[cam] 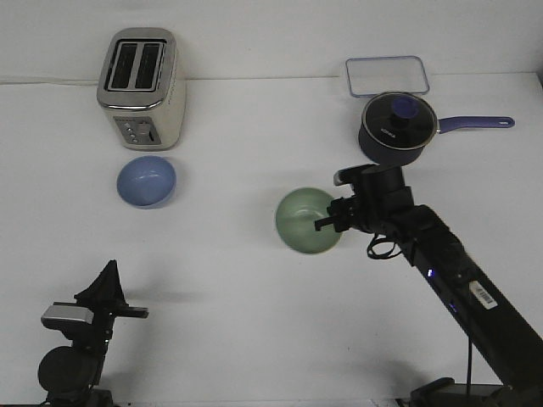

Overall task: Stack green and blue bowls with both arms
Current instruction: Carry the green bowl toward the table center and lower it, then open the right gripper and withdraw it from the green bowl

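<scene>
Right gripper (333, 219) is clamped on the three o'clock rim of the pale mint green matte bowl (305, 220), and the soft periwinkle blue matte bowl (147, 181) sits well apart toward ten o'clock, nearer the left gripper (109, 280), which is shut and empty.

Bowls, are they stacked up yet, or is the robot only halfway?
Not stacked yet. The right gripper is at the rim of the green bowl and seems to grip it, so that part is in hand. The blue bowl sits alone by the toaster, untouched. The left gripper is low and far from it. Left to do: bring the two bowls together and nest them.
</scene>
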Motion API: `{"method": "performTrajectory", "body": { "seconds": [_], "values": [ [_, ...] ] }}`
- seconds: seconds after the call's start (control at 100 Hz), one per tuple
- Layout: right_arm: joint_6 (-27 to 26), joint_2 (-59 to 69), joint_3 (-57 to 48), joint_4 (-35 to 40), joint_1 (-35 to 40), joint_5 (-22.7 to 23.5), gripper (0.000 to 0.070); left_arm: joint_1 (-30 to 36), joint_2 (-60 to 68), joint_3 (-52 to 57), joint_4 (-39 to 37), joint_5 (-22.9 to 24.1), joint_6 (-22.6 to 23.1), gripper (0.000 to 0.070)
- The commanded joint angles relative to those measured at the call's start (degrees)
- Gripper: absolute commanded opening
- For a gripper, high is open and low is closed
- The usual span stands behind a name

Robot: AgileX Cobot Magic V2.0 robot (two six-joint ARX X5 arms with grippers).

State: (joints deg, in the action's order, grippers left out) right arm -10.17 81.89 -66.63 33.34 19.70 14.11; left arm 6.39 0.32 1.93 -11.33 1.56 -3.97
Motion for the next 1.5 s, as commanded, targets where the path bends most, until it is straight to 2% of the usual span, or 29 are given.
{"method": "performTrajectory", "body": {
  "seconds": [0.0,0.15,0.33,0.88,0.97,1.1,1.16,1.34,1.44,1.49],
  "values": [
    [-3.45,1.05,0.98,-2.21,3.17,-1.70,0.0000,-0.04,-0.13,-1.14,-0.72,0.11,-0.15,0.0012],
    [-5.31,2.34,3.63,-5.16,8.52,-2.91,0.0000,-0.04,-0.13,-1.14,-0.72,0.11,-0.15,0.0012],
    [-6.38,5.68,4.87,-7.91,11.47,-3.72,0.0000,-0.04,-0.13,-1.14,-0.72,0.11,-0.13,0.0012],
    [-6.58,12.79,5.01,-9.16,13.03,-5.09,0.0003,-0.04,-0.13,-1.14,-0.72,0.11,-0.15,0.0012],
    [-6.60,12.79,5.01,-9.31,13.25,-5.09,0.0054,-0.04,-0.13,-1.14,-0.72,0.11,-0.13,0.0012],
    [-7.04,12.76,5.01,-9.22,13.27,-5.07,0.0231,-0.04,-0.13,-1.14,-0.72,0.11,-0.13,0.0012],
    [-7.39,12.74,5.01,-9.25,13.29,-5.01,0.0286,-0.04,-0.13,-1.14,-0.72,0.11,-0.15,0.0012],
    [-7.69,11.23,4.92,-9.14,13.00,-5.01,0.0314,-0.04,-0.13,-1.14,-0.72,0.11,-0.15,0.0012],
    [-7.61,8.39,4.85,-8.70,11.67,-5.16,0.0382,-0.04,-0.13,-1.14,-0.72,0.11,-0.13,0.0012],
    [-7.48,6.56,4.83,-8.37,10.64,-5.16,0.0390,-0.04,-0.13,-1.14,-0.72,0.11,-0.15,0.0012]
  ]
}}
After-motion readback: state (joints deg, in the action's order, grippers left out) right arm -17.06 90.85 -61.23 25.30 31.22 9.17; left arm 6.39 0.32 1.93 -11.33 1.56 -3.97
